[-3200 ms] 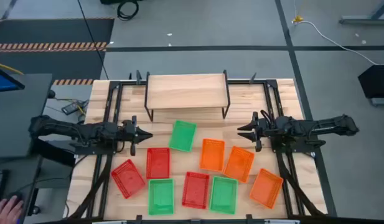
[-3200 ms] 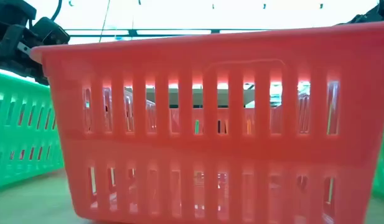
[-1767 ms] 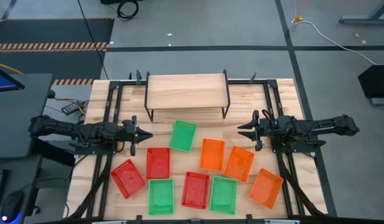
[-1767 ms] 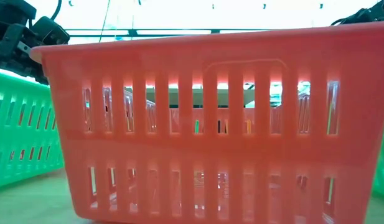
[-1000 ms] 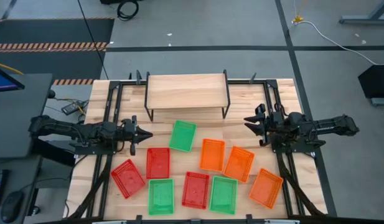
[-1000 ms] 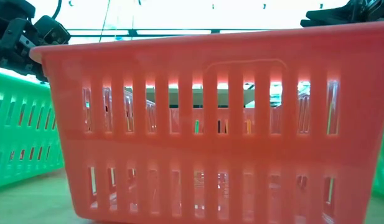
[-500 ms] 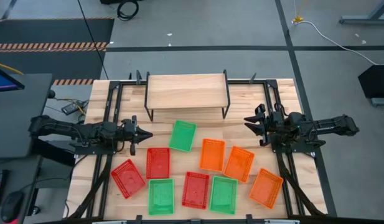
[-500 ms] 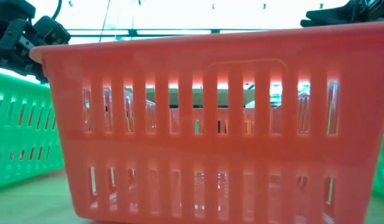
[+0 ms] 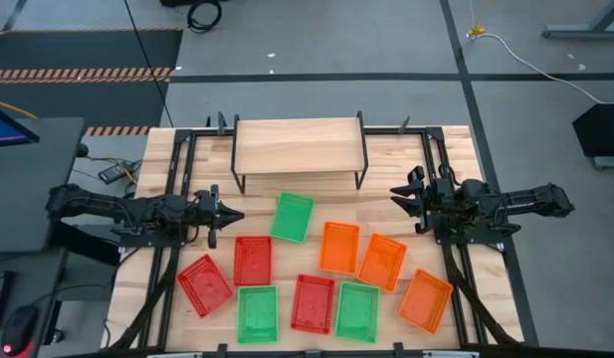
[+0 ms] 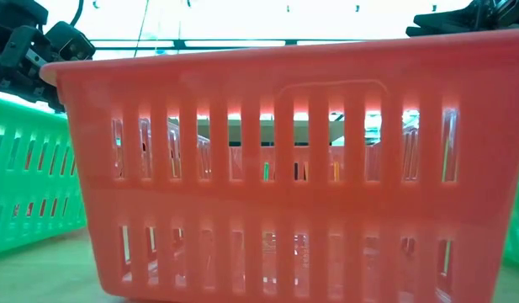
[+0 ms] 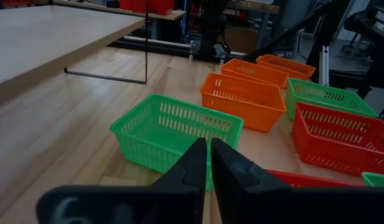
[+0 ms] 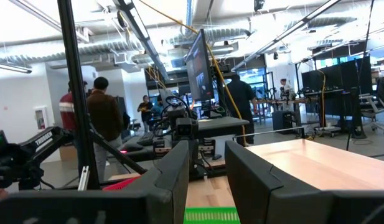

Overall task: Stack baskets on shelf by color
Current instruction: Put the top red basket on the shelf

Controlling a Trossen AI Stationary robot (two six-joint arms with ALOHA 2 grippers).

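While all nine baskets [image 9: 291, 217] lie off the shelf [image 9: 299, 145], your left gripper [image 9: 230, 216] is closed and empty, right gripper [image 9: 396, 200] parted; choose one basket first.

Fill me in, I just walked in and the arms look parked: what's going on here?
Nothing is being handled yet. Nine baskets, red, green and orange, lie loose on the table, and the shelf is bare. The left gripper hovers shut beside the baskets; the right gripper hovers open near the shelf's end. Neither holds anything.
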